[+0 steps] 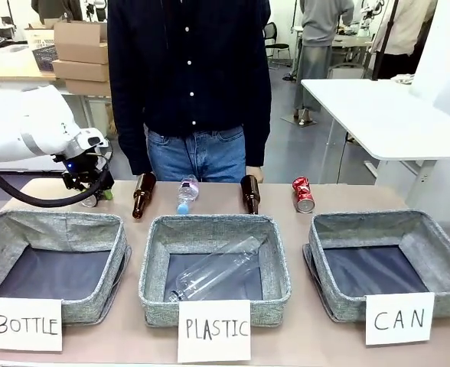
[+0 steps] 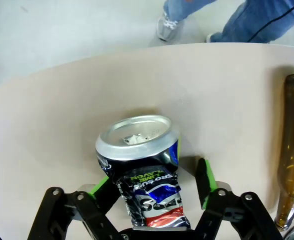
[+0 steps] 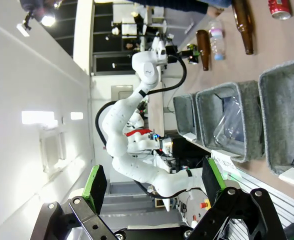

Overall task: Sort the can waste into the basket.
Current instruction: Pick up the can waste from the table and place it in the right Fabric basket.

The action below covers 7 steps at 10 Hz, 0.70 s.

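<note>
The left fingers point(image 2: 205, 181) stand apart, one on each side of the dark blue can point(image 2: 139, 150) at the bottom centre of the left wrist view. One green pad is against the crumpled wall. The other is just off it, so nothing is clamped. The right fingers point(image 3: 98, 187) are wide apart with nothing between them.

The pads meet the crushed, uneven half of the can, not its round top. My worry is that a squeeze there could twist the can or let it slip out. A brown bottle point(image 2: 293, 150) lies near, at the right edge of that view, and a sideways nudge could roll it. In the front view this can sits at the far left of the table point(image 1: 217, 200), while the CAN basket point(image 1: 340, 304) is at the lower right. A weak hold could drop the can into either basket it must cross.

Counted:
- **Cans:** two, the blue one and a red can point(image 1: 303, 194) right of centre.
- **Brown bottles:** two.
- **Clear bottles:** two, one of them inside the PLASTIC basket point(image 1: 154, 302).
- **Baskets:** three, each with a sign.
</note>
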{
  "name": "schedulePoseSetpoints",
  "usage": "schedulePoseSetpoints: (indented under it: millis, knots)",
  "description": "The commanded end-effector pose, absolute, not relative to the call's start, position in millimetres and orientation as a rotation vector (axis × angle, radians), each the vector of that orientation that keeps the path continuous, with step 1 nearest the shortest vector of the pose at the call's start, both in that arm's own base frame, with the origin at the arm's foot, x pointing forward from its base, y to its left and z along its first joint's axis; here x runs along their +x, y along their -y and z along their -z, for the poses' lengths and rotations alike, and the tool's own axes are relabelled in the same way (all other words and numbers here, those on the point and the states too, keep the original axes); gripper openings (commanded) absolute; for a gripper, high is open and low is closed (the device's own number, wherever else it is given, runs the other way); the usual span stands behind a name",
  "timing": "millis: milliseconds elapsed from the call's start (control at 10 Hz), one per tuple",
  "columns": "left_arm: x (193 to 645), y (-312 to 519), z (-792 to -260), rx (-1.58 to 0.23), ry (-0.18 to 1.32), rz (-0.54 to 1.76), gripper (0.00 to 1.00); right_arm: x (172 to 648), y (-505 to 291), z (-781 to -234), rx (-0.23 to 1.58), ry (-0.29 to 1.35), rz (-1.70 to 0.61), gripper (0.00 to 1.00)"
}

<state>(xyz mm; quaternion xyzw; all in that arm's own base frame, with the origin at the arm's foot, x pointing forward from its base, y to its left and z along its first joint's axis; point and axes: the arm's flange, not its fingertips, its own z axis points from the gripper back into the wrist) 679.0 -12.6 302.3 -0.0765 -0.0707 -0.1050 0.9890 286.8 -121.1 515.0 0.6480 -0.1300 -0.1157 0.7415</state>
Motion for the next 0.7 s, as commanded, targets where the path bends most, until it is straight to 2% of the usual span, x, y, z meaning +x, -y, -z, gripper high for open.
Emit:
schedulePoseSetpoints:
  millis: [0,100,200,300,400,600]
  knots:
    - [690.8,14.2,-297.5,-0.125,0.115,0.200,0.00,289.3,121.1,-517.0,1.431,0.307,0.230,1.00]
    - [692.7,13.4,-297.7,-0.126,0.112,0.202,0.00,289.3,121.1,-517.0,1.431,0.307,0.230,1.00]
    - [693.8,14.9,-299.5,-0.122,0.115,0.205,0.13,289.3,121.1,-517.0,1.431,0.307,0.230,1.00]
    - [694.0,15.2,-300.5,-0.120,0.113,0.207,0.04,289.3,121.1,-517.0,1.431,0.307,0.230,1.00]
    - [693.7,14.7,-300.8,-0.119,0.114,0.206,0.00,289.3,121.1,-517.0,1.431,0.307,0.230,1.00]
    - [691.1,12.5,-300.4,-0.119,0.114,0.208,0.00,289.3,121.1,-517.0,1.431,0.307,0.230,1.00]
